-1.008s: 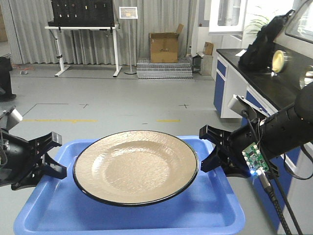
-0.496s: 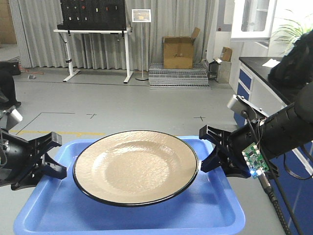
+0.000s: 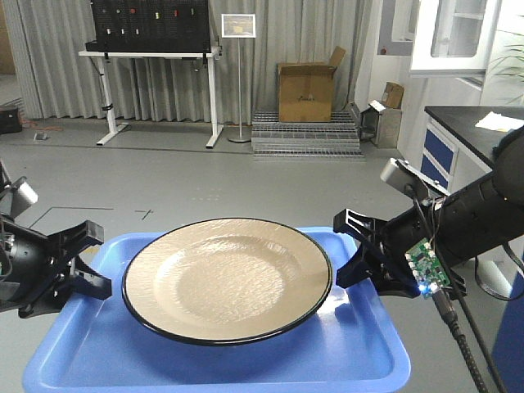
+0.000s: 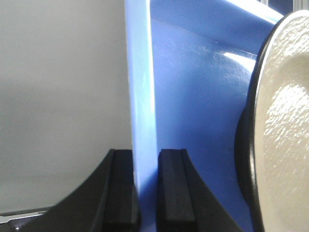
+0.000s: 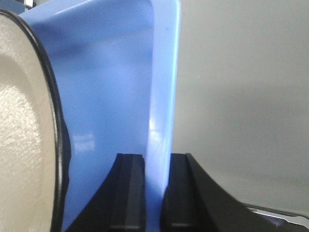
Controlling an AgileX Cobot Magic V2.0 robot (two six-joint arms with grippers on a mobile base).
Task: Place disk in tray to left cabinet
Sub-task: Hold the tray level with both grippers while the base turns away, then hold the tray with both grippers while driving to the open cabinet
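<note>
Plainly, the tray (image 3: 360, 344) hangs between the two sets of jaws, each clamped on one of its short sides. The left jaws, at the end of the left arm (image 3: 33, 270), are closed down to the thickness of the tray's raised lip. In the left wrist view, two black fingers (image 4: 174, 188) sit either side of that pale blue lip (image 4: 142, 96) and press against it. The right jaws, on the right arm (image 3: 467, 221), grip the opposite lip in the same way, and the right wrist view shows a black finger (image 5: 129, 193) on each face of the rim (image 5: 161, 72). Neither pair has any gap left beyond the plastic it holds.

The disk (image 3: 228, 278) lies flat inside the tray, midway between the two sets of jaws. It is not touched by either pair. Its black rim comes near the left jaws on one side and the right jaws on the other. From each wrist camera its edge shows just inward of the gripped lip, with blue tray floor between.

A small green circuit board (image 3: 426, 264) with a lit blue point sits on the right arm, just behind the right jaws.

Well beyond the jaws, across the grey floor (image 3: 246, 172), stand a cardboard box (image 3: 307, 82), a sign on a pole (image 3: 238, 26) and a black pegboard (image 3: 151, 24).
</note>
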